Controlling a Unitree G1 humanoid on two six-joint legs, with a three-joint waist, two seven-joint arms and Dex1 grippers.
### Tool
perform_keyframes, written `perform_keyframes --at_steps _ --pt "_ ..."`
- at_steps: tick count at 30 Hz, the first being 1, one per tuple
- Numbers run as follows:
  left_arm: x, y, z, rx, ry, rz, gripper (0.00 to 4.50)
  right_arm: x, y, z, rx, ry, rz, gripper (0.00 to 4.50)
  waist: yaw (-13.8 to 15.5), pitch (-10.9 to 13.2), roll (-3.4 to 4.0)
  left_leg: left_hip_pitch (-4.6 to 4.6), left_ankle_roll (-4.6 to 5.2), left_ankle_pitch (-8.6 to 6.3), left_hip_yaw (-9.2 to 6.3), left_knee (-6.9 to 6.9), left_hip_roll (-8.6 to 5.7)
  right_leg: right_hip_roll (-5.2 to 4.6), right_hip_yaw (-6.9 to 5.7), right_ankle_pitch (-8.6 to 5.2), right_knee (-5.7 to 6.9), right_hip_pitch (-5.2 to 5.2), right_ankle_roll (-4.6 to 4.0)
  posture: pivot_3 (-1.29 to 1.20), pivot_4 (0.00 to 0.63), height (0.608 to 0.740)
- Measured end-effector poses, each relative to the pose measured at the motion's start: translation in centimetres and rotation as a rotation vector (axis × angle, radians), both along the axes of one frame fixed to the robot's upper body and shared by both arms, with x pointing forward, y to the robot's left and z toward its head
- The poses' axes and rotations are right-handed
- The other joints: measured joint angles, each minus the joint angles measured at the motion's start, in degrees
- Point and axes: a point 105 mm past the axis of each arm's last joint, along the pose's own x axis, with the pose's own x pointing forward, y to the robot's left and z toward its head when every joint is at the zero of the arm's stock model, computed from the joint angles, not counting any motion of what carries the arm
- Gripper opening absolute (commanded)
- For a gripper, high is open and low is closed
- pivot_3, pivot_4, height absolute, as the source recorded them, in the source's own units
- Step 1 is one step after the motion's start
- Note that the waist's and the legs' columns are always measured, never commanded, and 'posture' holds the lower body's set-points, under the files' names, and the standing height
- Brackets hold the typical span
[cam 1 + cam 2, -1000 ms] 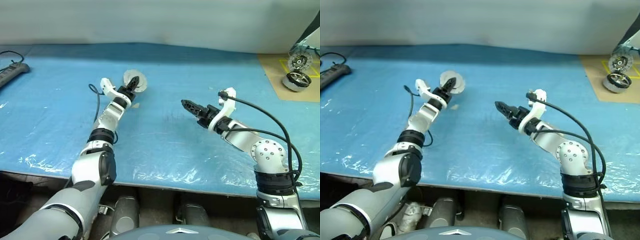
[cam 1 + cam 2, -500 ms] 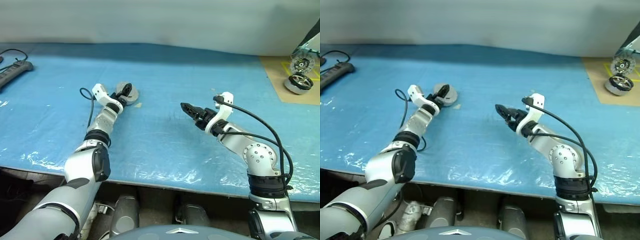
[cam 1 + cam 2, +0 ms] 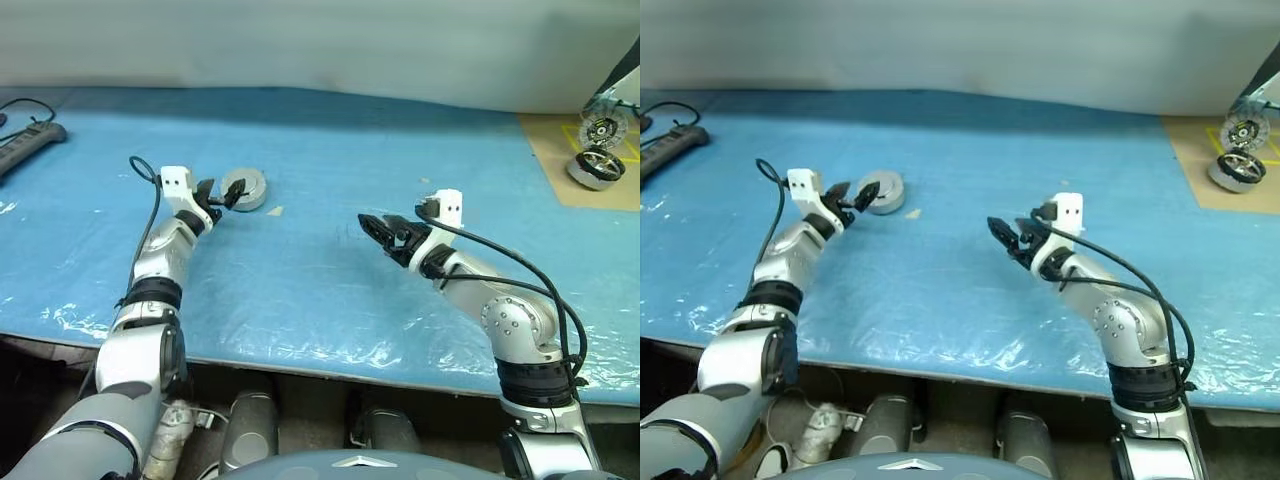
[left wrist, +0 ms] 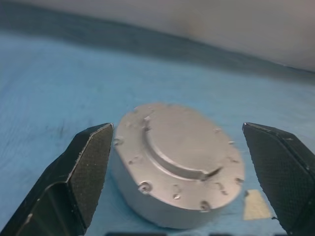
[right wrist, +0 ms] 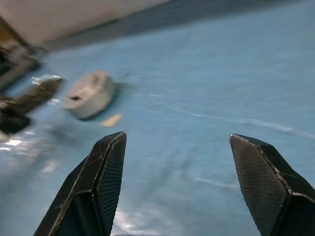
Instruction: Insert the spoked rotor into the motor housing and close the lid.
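Resting flat on the blue table cover (image 3: 320, 150), the closed motor housing (image 3: 244, 188) lies capped by its plain grey lid (image 4: 184, 142), so nothing of its inside shows. The left gripper (image 3: 219, 195) sits just beside the housing, jaws spread wide and apart from its wall. The right gripper (image 3: 382, 230) hovers well apart near the table's middle, jaws likewise spread on nothing. A small tan scrap (image 3: 275, 211) lies just beside the housing. Two further wheel-like parts (image 3: 596, 150) stand on a brown board (image 3: 560, 150) at the far right; a power strip (image 3: 30, 139) lies far left.
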Motion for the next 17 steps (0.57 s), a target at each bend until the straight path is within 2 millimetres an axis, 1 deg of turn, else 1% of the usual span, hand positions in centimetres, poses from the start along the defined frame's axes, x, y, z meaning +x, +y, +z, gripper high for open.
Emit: perform_keyframes --at_steps 1,3,5,7,8,9,10,13,15,17 --pt "-1.0 -0.6 0.5 0.06 -0.055 -0.029 4.48 -0.1 -1.6 -0.4 -0.125 -0.044 -0.077 3.56 0.02 0.0 0.0 0.01 0.0 0.0 0.0 -0.01 0.0 0.0 0.0 -0.01 -0.02 0.03 0.0 0.0 0.15 0.74" --pt "-2.6 -1.8 0.7 0.12 -0.109 -0.059 4.48 -0.6 -3.9 -1.2 -0.248 -0.083 -0.185 3.56 -0.08 0.0 0.0 0.13 0.0 -0.01 0.05 -0.14 0.0 0.0 0.02 -0.05 -0.06 0.07 -0.07 0.0 0.15 0.74" --pt "-3.8 -3.0 0.1 0.121 -0.103 -0.028 4.48 -1.7 -5.4 -1.8 -0.252 -0.097 -0.297 3.56 -0.2 -0.01 0.02 0.26 0.0 0.0 0.1 -0.25 0.04 0.0 0.01 -0.15 -0.05 0.08 -0.2 0.0 0.15 0.74" --pt "-4.6 -4.1 -1.2 0.117 -0.067 0.014 4.48 -2.8 -6.5 -2.5 -0.31 -0.109 -0.382 3.56 -0.43 0.0 0.04 0.34 0.0 -0.01 0.16 -0.3 0.06 0.02 0.02 -0.2 -0.05 0.09 -0.24 0.0 0.15 0.74" --pt "-5.0 -4.3 -1.7 0.134 -0.056 0.038 4.48 -3.4 -7.0 -2.6 -0.332 -0.118 -0.421 3.56 -0.66 0.01 0.04 0.36 0.0 -0.01 0.17 -0.31 0.08 0.04 0.03 -0.23 -0.06 0.07 -0.2 0.0 0.15 0.74" --pt "-5.5 -4.4 -2.3 0.153 -0.047 0.065 4.48 -4.0 -7.5 -2.8 -0.332 -0.117 -0.47 3.56 -0.94 0.01 0.02 0.46 0.0 -0.01 0.21 -0.36 0.1 0.11 0.13 -0.36 -0.07 0.08 0.04 0.0 0.15 0.74" --pt "-6.0 -4.4 -2.6 0.167 -0.04 0.088 4.48 -4.5 -7.7 -3.1 -0.324 -0.111 -0.502 3.56 -1.33 0.02 0.02 0.52 0.07 -0.05 0.21 -0.4 0.1 0.12 0.16 -0.45 -0.06 0.08 0.18 0.0 0.15 0.74" --pt "-7.2 -4.3 -3.5 0.182 -0.018 0.124 4.48 -5.6 -7.6 -4.1 -0.32 -0.088 -0.532 3.56 -1.89 0.01 0.05 0.56 0.21 -0.13 0.22 -0.45 0.08 0.13 0.24 -0.47 -0.07 0.08 0.2 0.0 0.15 0.74" --pt "-8.3 -3.8 -4.6 0.186 0.018 0.169 4.48 -6.6 -7.7 -4.9 -0.317 -0.069 -0.564 3.56 -1.99 0.0 0.05 0.56 0.21 -0.14 0.25 -0.46 0.06 0.14 0.31 -0.48 -0.13 0.08 0.21 0.0 0.15 0.74" --pt "-8.9 -3.3 -5.4 0.2 0.05 0.206 4.48 -7.2 -7.7 -5.5 -0.311 -0.044 -0.587 3.56 -2.03 0.0 0.05 0.56 0.21 -0.14 0.26 -0.46 0.05 0.14 0.37 -0.48 -0.13 0.06 0.22 0.0 0.15 0.74"
